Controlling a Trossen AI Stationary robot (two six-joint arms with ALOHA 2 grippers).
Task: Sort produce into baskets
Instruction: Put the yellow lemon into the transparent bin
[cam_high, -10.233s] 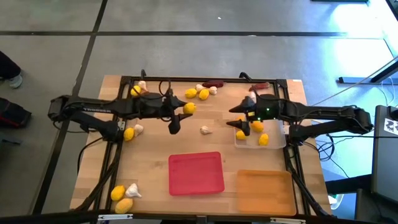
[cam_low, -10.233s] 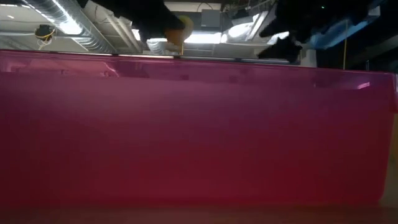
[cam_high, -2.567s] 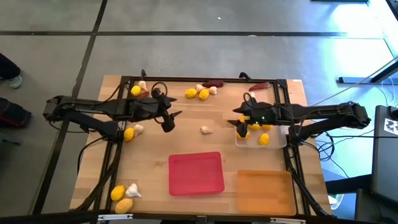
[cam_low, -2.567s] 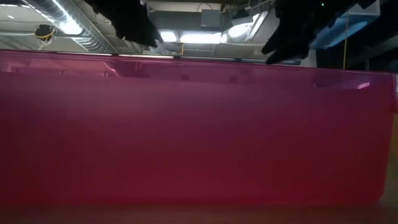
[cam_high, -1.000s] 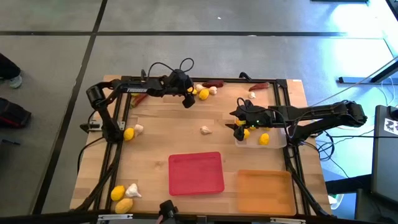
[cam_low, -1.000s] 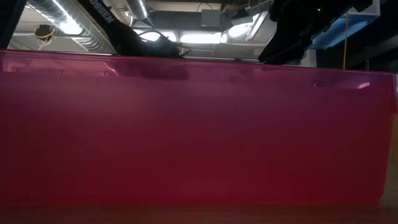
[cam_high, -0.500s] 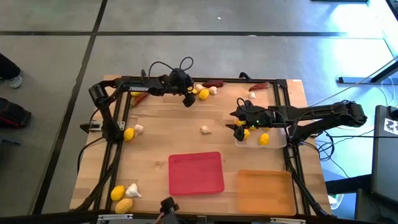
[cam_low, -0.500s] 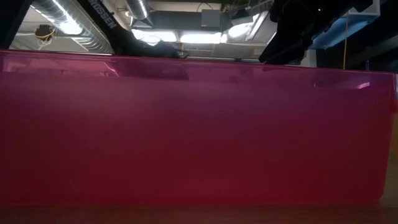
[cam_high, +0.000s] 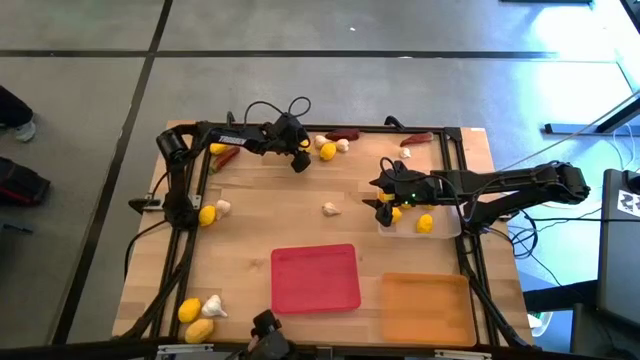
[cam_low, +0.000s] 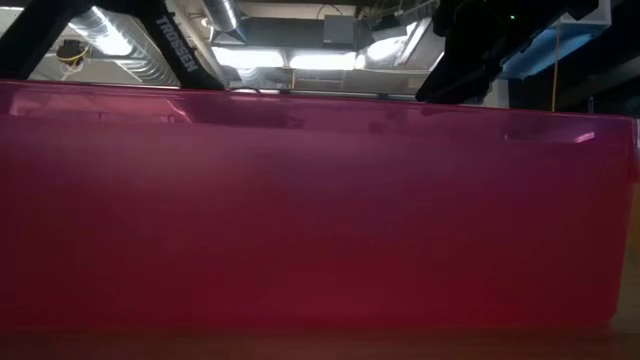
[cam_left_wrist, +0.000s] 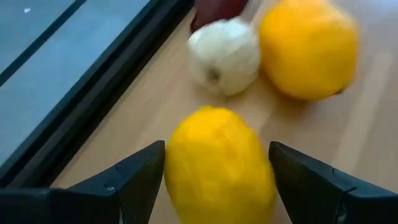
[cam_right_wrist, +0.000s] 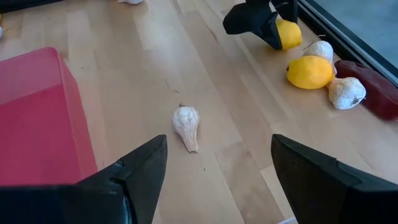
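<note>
Left wrist view: left gripper (cam_left_wrist: 214, 180) fingers, spread open, straddle the oval yellow lemon (cam_left_wrist: 219, 165), ready for closure.

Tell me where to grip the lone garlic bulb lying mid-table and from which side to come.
Grip the garlic bulb across its fat rounded body, not the tapered tip. It lies on its side on bare wood, clear of the red tray, so coming straight down from above with the jaws straddling its width looks safest.
</note>
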